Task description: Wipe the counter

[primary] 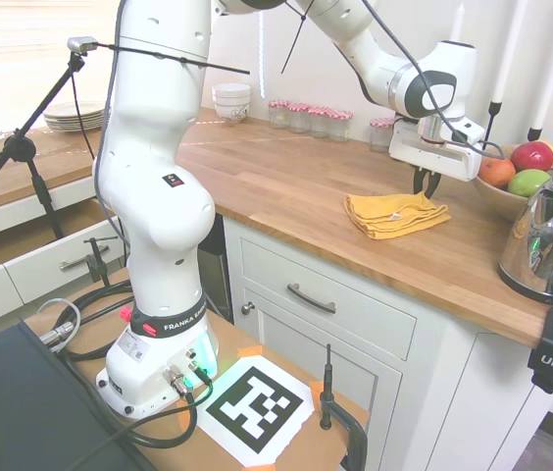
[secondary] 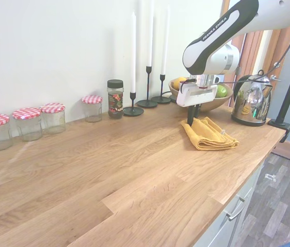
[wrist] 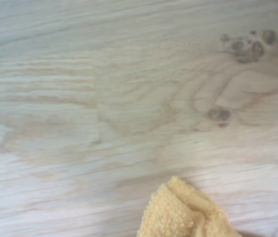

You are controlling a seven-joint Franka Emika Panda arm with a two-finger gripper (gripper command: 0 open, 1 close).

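The counter [primary: 286,186] is a long brown wooden top over white cabinets. A folded yellow cloth [primary: 395,214] lies on it near the front edge, also seen from the other side as the cloth [secondary: 210,135]. My gripper [primary: 427,188] points straight down at the cloth's far corner, fingers close together and pinching that edge. In the second exterior view the gripper [secondary: 191,119] touches the cloth's back corner. A bunched corner of the cloth [wrist: 183,215] shows in the wrist view over bare counter [wrist: 129,98].
A wooden fruit bowl [primary: 500,193] and a steel kettle [primary: 551,240] stand right of the cloth. Candlesticks [secondary: 147,98], a spice jar [secondary: 115,99] and several red-checked jars [secondary: 28,123] line the wall. Bowls [primary: 231,101] and plates [primary: 74,117] sit further back.
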